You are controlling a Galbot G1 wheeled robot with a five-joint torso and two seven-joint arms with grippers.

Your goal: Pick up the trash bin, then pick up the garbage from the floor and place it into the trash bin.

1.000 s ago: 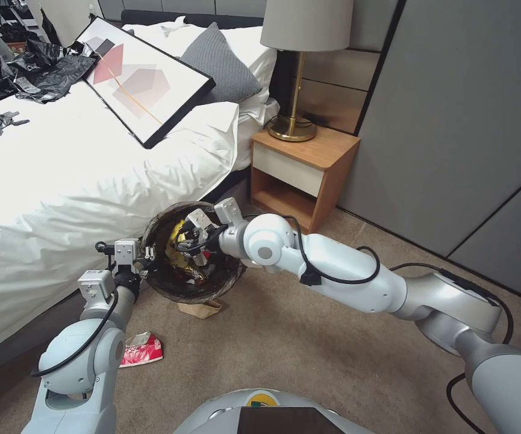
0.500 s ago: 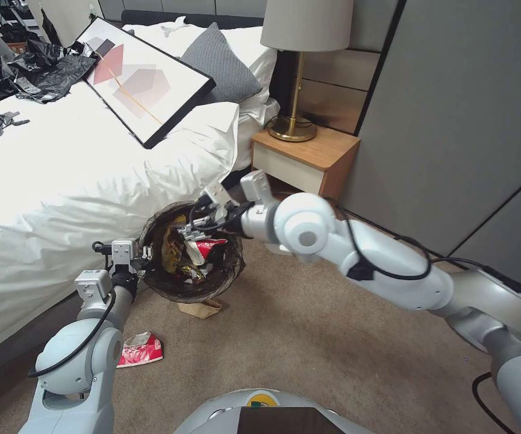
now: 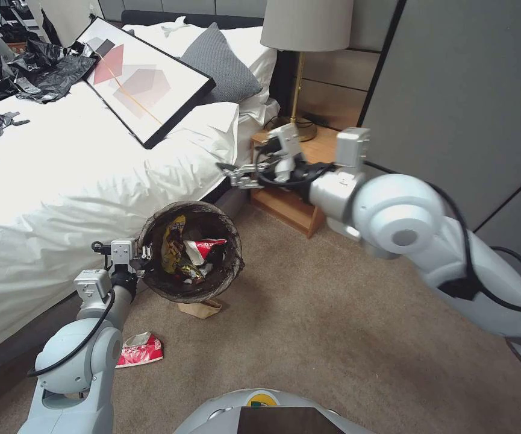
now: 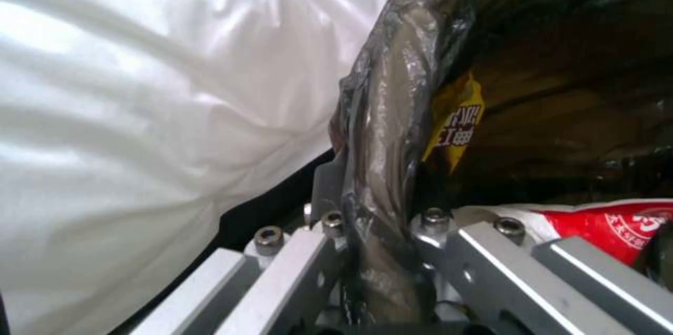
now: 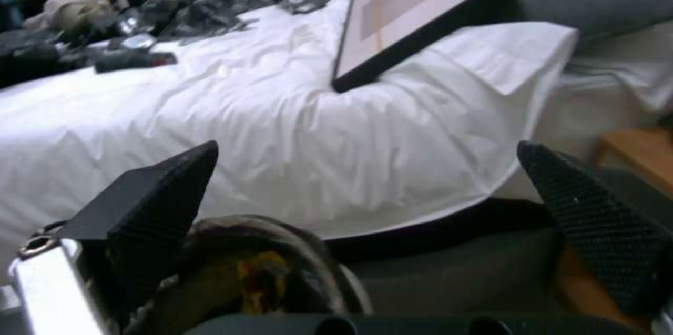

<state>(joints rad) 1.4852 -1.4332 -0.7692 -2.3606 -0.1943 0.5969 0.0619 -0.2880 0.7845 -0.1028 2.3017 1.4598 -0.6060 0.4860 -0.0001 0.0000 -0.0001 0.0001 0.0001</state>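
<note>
My left gripper (image 3: 144,253) is shut on the left rim of the trash bin (image 3: 191,288), holding it tilted above the floor (image 3: 308,337). In the left wrist view its fingers (image 4: 294,251) clamp the dark bag-lined rim (image 4: 382,156). Inside the bin lie a yellow wrapper (image 3: 173,240) and a red wrapper (image 3: 207,246). My right gripper (image 3: 231,173) hangs open and empty above and to the right of the bin, its black fingers (image 5: 161,193) wide apart. More garbage is on the carpet: a red-and-white wrapper (image 3: 141,349) and a brown paper bag (image 3: 200,308) under the bin.
A white bed (image 3: 61,181) with a framed picture (image 3: 140,78) fills the left side. A wooden nightstand (image 3: 323,154) with a lamp stands behind my right gripper. Grey wall panels (image 3: 465,108) close the right. Open carpet lies ahead and to the right.
My right gripper has lifted out of the bin and swung up and to the right, leaving the red wrapper inside. The left arm and the bin have stayed put.
</note>
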